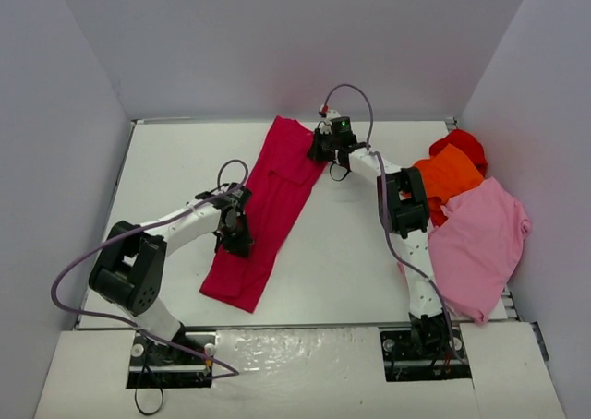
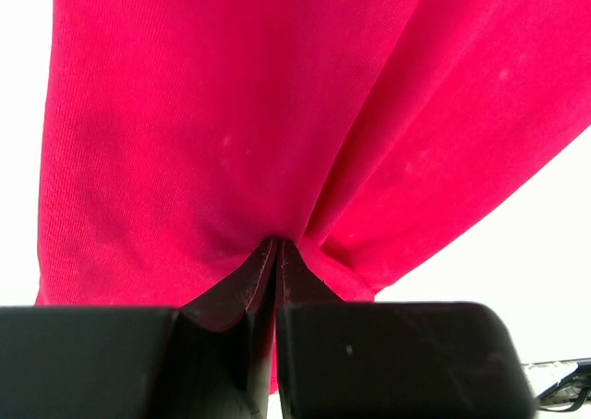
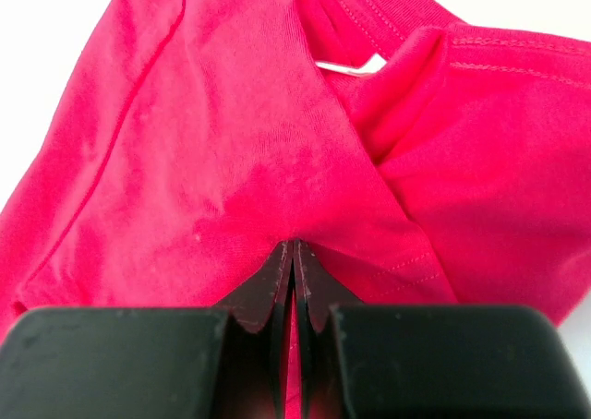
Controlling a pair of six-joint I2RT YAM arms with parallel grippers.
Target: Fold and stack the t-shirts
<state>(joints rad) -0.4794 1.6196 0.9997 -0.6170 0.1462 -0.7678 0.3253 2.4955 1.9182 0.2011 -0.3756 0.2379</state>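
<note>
A crimson t-shirt [image 1: 268, 207] lies in a long narrow strip across the middle of the table, running from far centre to near left. My left gripper [image 1: 233, 236] is shut on its near part; in the left wrist view the cloth [image 2: 277, 124] puckers at the pinched fingertips [image 2: 277, 245]. At the far collar end my right gripper [image 1: 325, 147] is shut on the same crimson shirt [image 3: 231, 161], beside the neckline and its small white tag [image 3: 355, 67]. An orange t-shirt [image 1: 450, 181], a light pink t-shirt [image 1: 480, 244] and a bright red t-shirt [image 1: 462, 145] are heaped at the right.
White walls enclose the table [image 1: 351, 253] at the back and on both sides. The heap of three shirts covers the right edge, with the pink one hanging over the near right corner. A purple cable [image 1: 88, 262] loops off the left arm.
</note>
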